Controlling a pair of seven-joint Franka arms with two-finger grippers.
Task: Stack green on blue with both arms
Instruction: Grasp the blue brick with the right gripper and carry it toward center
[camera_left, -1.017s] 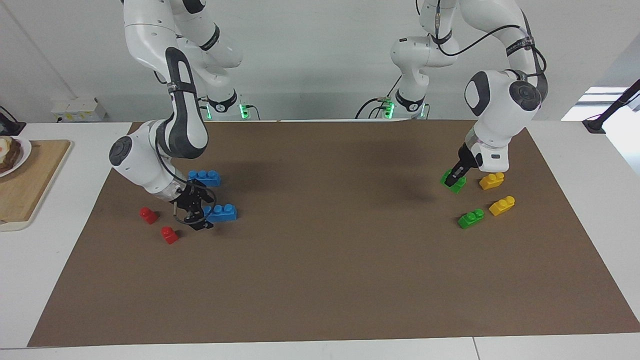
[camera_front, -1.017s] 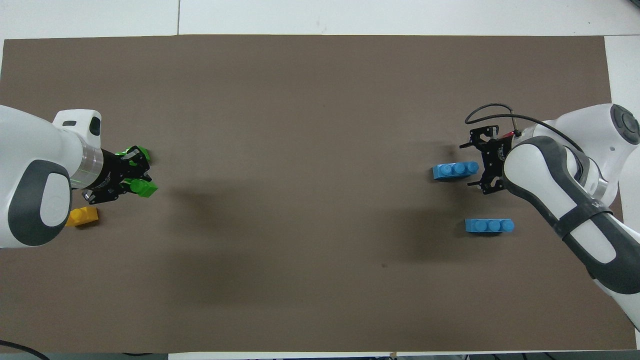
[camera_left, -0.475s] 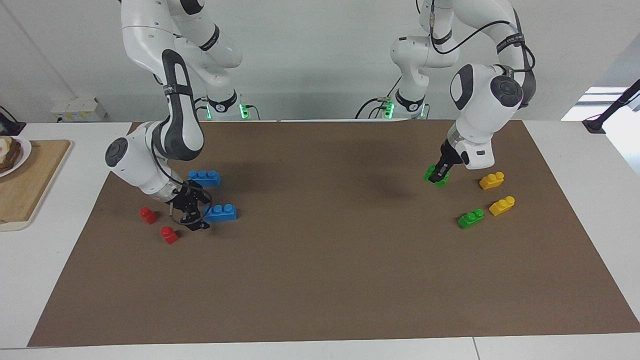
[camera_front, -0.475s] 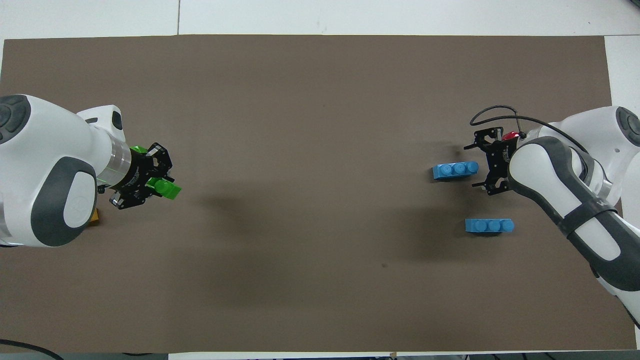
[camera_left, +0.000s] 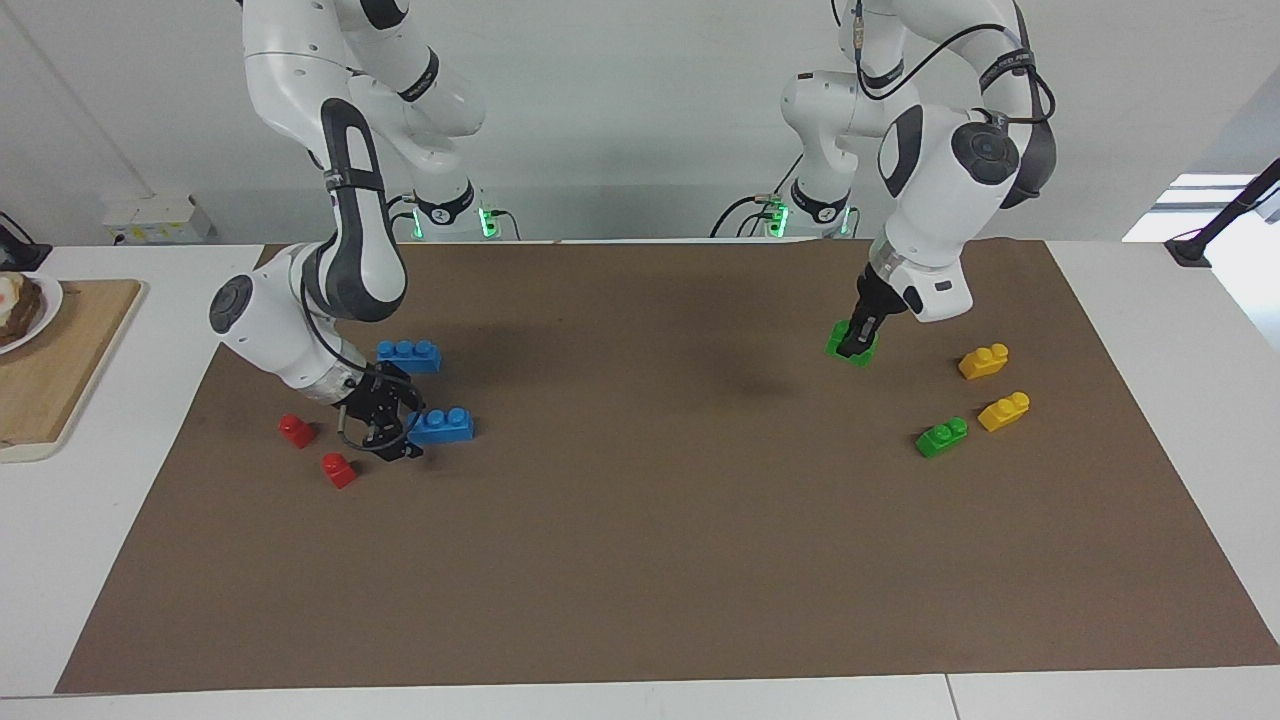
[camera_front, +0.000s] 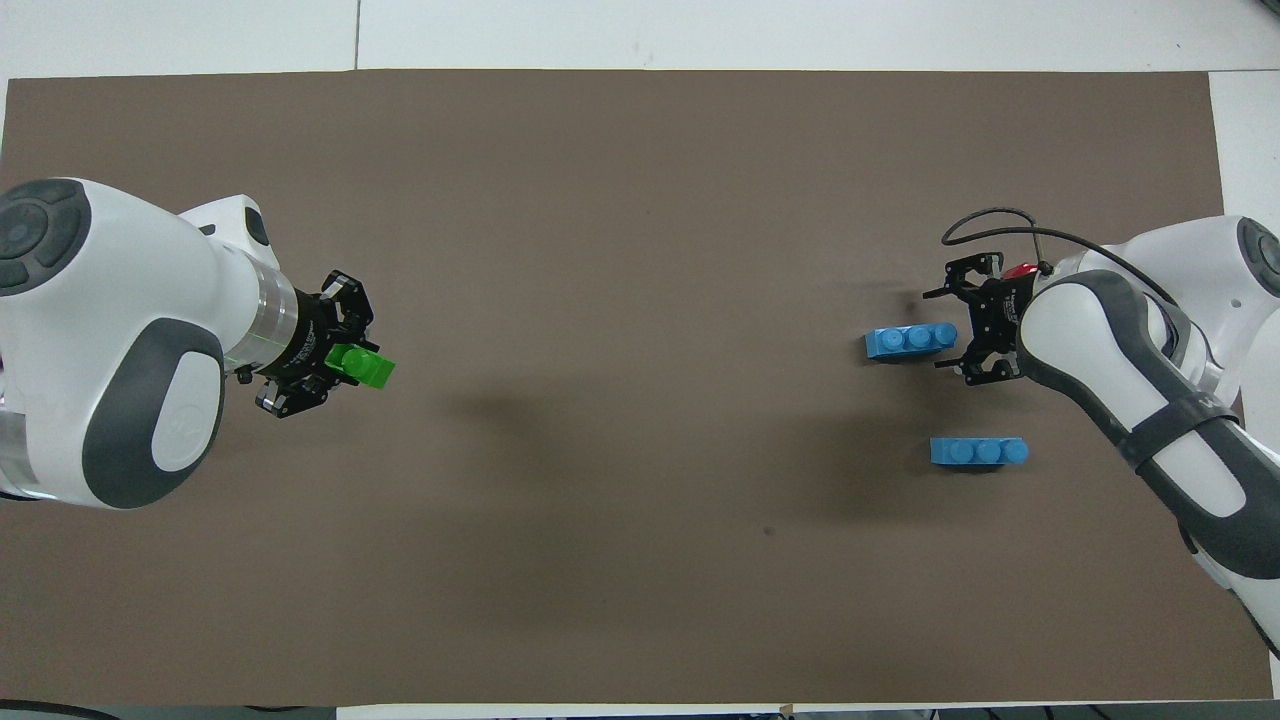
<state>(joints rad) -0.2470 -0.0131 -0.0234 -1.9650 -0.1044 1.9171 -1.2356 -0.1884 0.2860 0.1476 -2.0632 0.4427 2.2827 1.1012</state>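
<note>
Brown table: left fingers (camera_left: 857, 343) clamped on green (camera_left: 851, 345), raised over the left arm's end. Blue (camera_left: 441, 426) lies just beside the right fingers (camera_left: 392, 428), spread wide, its long axis pointing straight out from them toward green.

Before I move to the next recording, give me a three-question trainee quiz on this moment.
1. True or false: the left gripper holds a green brick up over the brown mat.
2. How many green bricks lie loose on the mat?
3. The right gripper is beside which brick? A) the blue brick farther from the robots B) a yellow brick C) the loose green brick

Key: 1 true; 2 one; 3 A.
</note>
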